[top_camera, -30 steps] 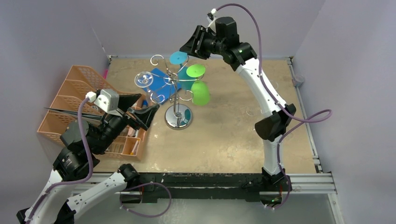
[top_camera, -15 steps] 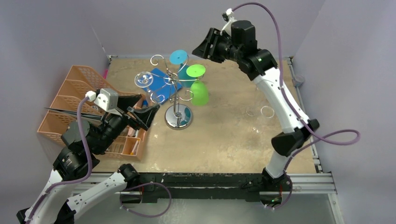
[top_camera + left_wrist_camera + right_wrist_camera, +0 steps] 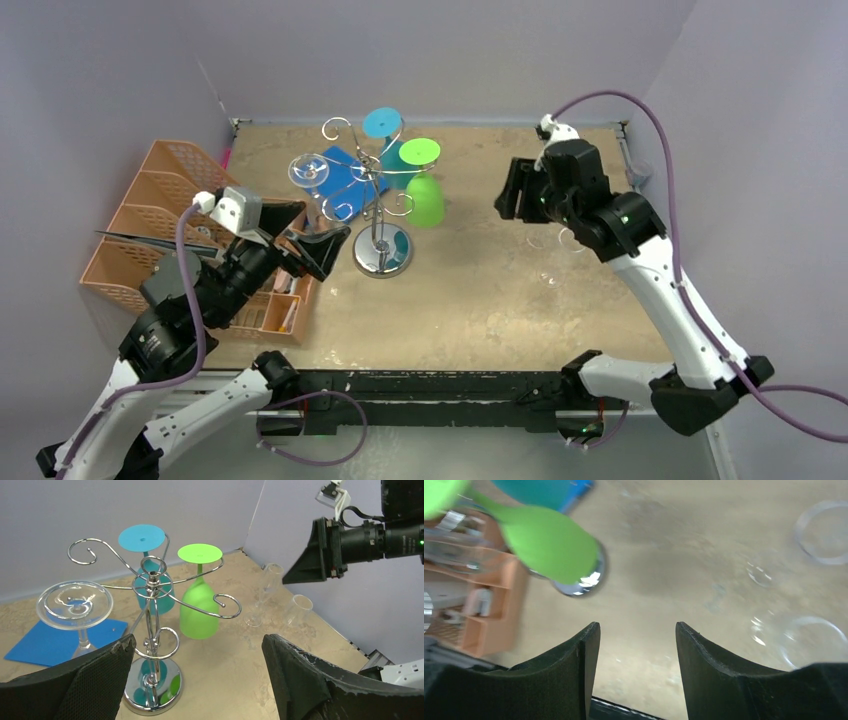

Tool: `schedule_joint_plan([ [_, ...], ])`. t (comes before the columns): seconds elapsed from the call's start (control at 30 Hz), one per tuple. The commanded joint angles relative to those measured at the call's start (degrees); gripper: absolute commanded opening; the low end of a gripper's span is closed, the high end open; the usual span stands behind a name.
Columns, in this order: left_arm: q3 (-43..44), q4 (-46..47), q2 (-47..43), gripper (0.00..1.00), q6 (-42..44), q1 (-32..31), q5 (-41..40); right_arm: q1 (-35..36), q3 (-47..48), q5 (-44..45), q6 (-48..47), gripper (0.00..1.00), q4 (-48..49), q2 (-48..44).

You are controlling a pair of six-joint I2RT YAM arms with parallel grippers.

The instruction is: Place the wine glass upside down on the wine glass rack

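Left pincer (image 3: 198, 642): mine, fingers wide apart, holding nothing; raised off the tabletop (image 3: 480, 290) at the left side, pointed at the rack.
Right pincer (image 3: 638, 630): fingers apart, nothing between them; held above the right half of the tabletop, well clear of the rack.
Rack (image 3: 151, 630): upright on its round base, mid-tabletop toward the back, between my two pincers.
Green glass (image 3: 199, 612): hangs upside down from a rack arm on the right side, foot on top, bowl off the tabletop.
Teal glass (image 3: 167, 600): hangs upside down at the back of the rack.
Clear glass (image 3: 75, 605): hangs upside down on the rack's left side, above a blue sheet (image 3: 50, 642).
Flute (image 3: 265, 590): clear, upright on the tabletop, right of the rack and apart from it.
Second loose glass (image 3: 298, 607): clear, just beside the flute; cannot tell how it stands.
Organizer (image 3: 140, 215): orange, at the left edge.
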Motion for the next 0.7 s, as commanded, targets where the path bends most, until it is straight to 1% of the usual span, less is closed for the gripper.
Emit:
schedule_joint_plan([
  [0.0, -1.76, 4.59, 1.36, 0.96, 1.21, -0.07, 1.75, -0.28, -4.43, 14.63, -3.15, 0.61, -10.00, -5.46],
  [0.07, -2.45, 6.52, 2.04, 0.96, 0.70, -0.05, 2.54, -0.29, -4.46, 18.94, -2.30, 0.63, -13.89, -5.74],
  [0.23, -0.69, 6.58, 5.15, 0.94, -0.21, -0.04, 3.53, -0.62, -3.55, 24.01, -0.70, 0.65, -21.27, -2.33],
  [0.33, -0.48, 6.31, 5.93, 0.94, -0.26, -0.03, 3.74, -3.10, -5.84, 22.37, -1.31, 0.62, -19.87, -1.78],
  [0.43, -0.48, 6.30, 5.92, 0.94, -0.74, -0.04, 3.40, -7.98, -9.54, 16.38, -3.77, 0.54, -16.60, -1.86],
  [0.5, -0.54, 6.45, 5.72, 0.95, -0.87, -0.02, 3.45, -9.72, -11.56, 14.60, -5.24, 0.52, -14.93, -1.77],
  [0.67, -1.22, 7.16, 5.38, 0.96, -0.90, -0.02, 3.48, -10.80, -13.39, 14.27, -7.76, 0.51, -13.81, 0.36],
])
